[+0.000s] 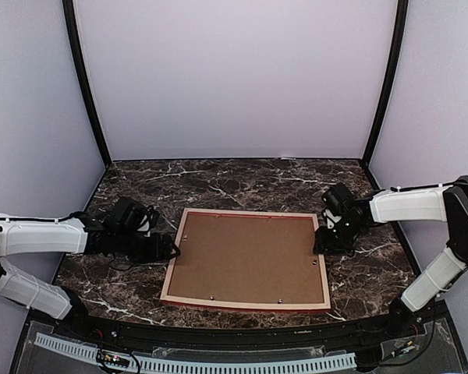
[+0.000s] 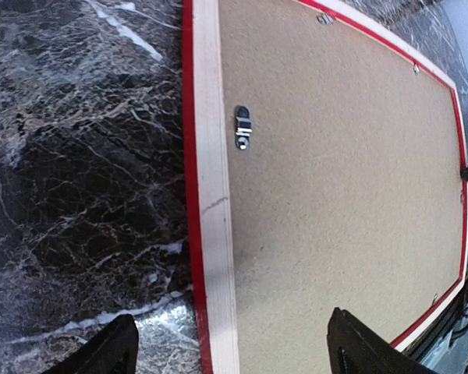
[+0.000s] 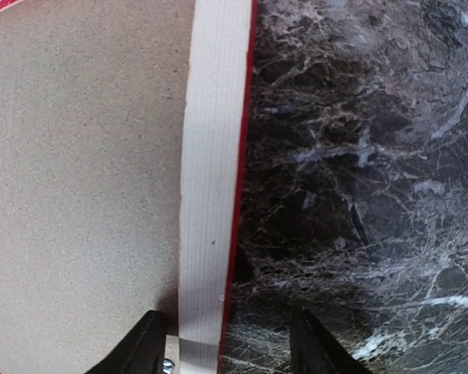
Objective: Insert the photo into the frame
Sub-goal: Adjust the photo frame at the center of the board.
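While backing board (image 1: 246, 257) fills frame (image 3: 210, 156), photo hidden | left tool (image 2: 230, 335) spread | right tool (image 3: 226, 327) spread

Shows a tabletop (image 1: 242, 181) in a dark brown marble pattern, veined in white and faintly glossy. Closes in on three sides with plain, pale lavender-white panels: back wall (image 1: 234, 78), left wall (image 1: 31, 117), right wall (image 1: 441, 93). Marks the rear corners with a slim black left post (image 1: 87, 86) and right post (image 1: 387, 78), both leaning outward toward the top. Ends at the near edge in a black curved rim (image 1: 242, 327) above a white slotted strip (image 1: 234, 365). Sits in soft, even light.
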Robot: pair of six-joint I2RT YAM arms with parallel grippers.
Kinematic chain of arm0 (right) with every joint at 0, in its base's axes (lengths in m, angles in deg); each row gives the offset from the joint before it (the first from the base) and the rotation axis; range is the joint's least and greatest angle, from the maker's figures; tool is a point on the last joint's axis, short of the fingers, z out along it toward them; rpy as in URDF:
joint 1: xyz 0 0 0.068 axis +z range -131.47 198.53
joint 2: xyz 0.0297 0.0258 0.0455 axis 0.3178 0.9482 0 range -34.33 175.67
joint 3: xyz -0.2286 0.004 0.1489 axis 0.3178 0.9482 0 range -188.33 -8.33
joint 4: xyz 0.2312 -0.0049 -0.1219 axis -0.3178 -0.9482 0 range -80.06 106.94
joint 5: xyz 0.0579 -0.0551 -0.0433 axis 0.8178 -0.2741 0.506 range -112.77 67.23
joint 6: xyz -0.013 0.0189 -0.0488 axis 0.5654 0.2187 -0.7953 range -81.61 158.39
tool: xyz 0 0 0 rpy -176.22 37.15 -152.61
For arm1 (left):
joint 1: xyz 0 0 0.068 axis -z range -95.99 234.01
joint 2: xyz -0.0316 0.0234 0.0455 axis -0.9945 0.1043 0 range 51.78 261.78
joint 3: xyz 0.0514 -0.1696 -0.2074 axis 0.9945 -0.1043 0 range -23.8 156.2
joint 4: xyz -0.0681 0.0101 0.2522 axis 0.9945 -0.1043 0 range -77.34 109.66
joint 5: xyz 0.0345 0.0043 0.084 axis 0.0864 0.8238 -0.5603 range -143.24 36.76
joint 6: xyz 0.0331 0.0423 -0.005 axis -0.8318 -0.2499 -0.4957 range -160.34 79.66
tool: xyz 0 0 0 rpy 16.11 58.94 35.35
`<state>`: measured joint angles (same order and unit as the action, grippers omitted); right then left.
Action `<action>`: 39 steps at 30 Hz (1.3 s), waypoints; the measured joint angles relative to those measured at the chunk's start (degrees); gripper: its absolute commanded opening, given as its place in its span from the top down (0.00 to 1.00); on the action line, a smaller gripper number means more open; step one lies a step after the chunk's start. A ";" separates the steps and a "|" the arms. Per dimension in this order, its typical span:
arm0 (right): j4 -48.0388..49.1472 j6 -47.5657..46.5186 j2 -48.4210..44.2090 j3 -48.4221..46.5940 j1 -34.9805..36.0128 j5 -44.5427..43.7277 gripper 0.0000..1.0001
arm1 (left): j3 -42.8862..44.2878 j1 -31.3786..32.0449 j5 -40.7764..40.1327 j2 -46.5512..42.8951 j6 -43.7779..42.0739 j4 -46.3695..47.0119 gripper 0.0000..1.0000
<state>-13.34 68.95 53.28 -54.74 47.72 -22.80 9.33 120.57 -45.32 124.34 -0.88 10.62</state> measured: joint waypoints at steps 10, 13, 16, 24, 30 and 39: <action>2.14 -3.50 2.29 -1.84 -0.35 0.85 0.81 | 13.79 -0.39 -5.07 9.29 -10.23 -7.41 0.03; 2.08 -4.24 2.97 -2.64 -1.11 0.90 0.83 | 19.04 -1.07 -5.29 15.43 -13.40 -8.87 0.05; 2.01 -4.70 3.54 -3.30 -1.44 0.85 0.83 | 22.82 -1.90 -5.44 20.68 -15.82 -10.78 0.08; 1.99 -5.20 4.31 -4.13 -1.68 0.85 0.84 | 28.30 -4.17 -5.70 28.61 -19.45 -14.03 0.23; 2.01 -5.29 4.52 -4.37 -1.79 0.83 0.84 | 30.60 -5.20 -5.09 31.21 -20.06 -14.21 0.33; 2.01 -5.25 4.52 -4.37 -1.84 1.33 0.84 | 30.10 -5.29 -3.08 31.32 -19.08 -13.44 0.52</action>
<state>-11.33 63.71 57.81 -59.11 45.88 -21.47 39.42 115.28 -48.40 155.66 -19.96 -2.82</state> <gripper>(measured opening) 0.159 0.523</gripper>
